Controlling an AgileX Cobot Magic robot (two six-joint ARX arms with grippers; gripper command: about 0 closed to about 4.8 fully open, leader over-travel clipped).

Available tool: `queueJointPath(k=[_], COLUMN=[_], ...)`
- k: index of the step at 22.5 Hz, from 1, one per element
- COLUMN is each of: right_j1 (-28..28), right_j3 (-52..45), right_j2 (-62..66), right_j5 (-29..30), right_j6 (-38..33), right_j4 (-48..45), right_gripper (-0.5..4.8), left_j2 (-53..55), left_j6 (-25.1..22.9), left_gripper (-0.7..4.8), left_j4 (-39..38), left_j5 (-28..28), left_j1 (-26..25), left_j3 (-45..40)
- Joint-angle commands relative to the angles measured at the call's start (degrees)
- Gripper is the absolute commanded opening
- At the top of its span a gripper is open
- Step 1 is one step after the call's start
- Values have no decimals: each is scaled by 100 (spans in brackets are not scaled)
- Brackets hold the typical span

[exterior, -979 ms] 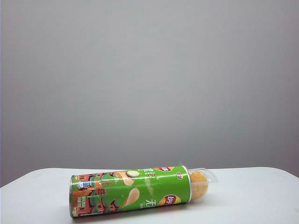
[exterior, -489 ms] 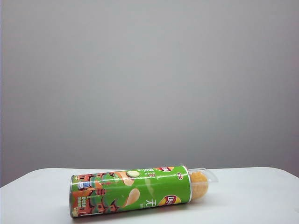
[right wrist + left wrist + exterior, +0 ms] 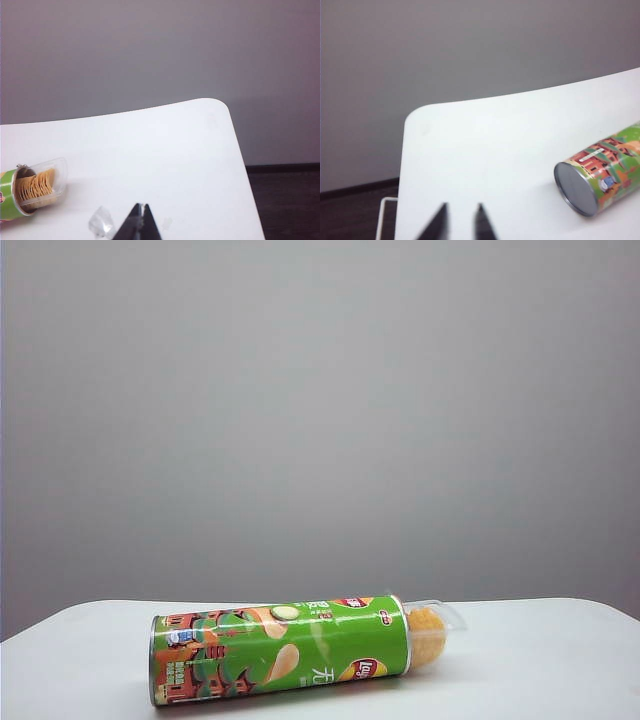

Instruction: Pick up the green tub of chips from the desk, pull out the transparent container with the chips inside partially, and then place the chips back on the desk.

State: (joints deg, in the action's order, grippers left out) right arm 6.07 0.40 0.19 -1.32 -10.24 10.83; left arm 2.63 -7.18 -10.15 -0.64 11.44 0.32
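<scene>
The green tub of chips (image 3: 280,650) lies on its side on the white desk (image 3: 540,660). The transparent container (image 3: 435,625) sticks a short way out of the tub's right end, with the chips (image 3: 427,635) showing inside it. No gripper appears in the exterior view. The left wrist view shows my left gripper (image 3: 462,209) open over bare desk (image 3: 485,140), well apart from the tub's closed silver end (image 3: 576,189). My right gripper (image 3: 141,206) is shut, apart from the container (image 3: 47,180) and the chips (image 3: 34,186) at the tub's open end.
A scrap of clear plastic (image 3: 102,222) lies on the desk close beside my right gripper. The desk's rounded corners (image 3: 412,117) drop to a dark floor, and a white frame (image 3: 385,215) shows below the corner by my left gripper. A plain grey wall stands behind.
</scene>
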Motion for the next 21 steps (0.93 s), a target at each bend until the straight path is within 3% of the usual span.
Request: queueJointPath(k=[1, 2, 3, 4, 21], right_j1=[4, 4, 4, 2, 0], right_j3=[-37, -37, -37, -37, -37], right_j2=[2, 2, 2, 2, -2], right_j5=[20, 20, 15, 15, 15], right_j6=[-28, -26, -26, -28, -26], right_j4=[-17, -20, -22, -22, -35], right_gripper=[0, -1, -1, -1, 0], left_j2=[55, 52, 55, 55, 52], left_j6=[190, 188, 181, 195, 166], left_gripper=[66, 60, 3, -4, -5], left_j4=[-83, -76, -74, -72, -50], left_j5=[37, 31, -33, -70, -103], left_j1=[-2, -2, -4, -4, -4], left_j3=[4, 4, 4, 4, 4])
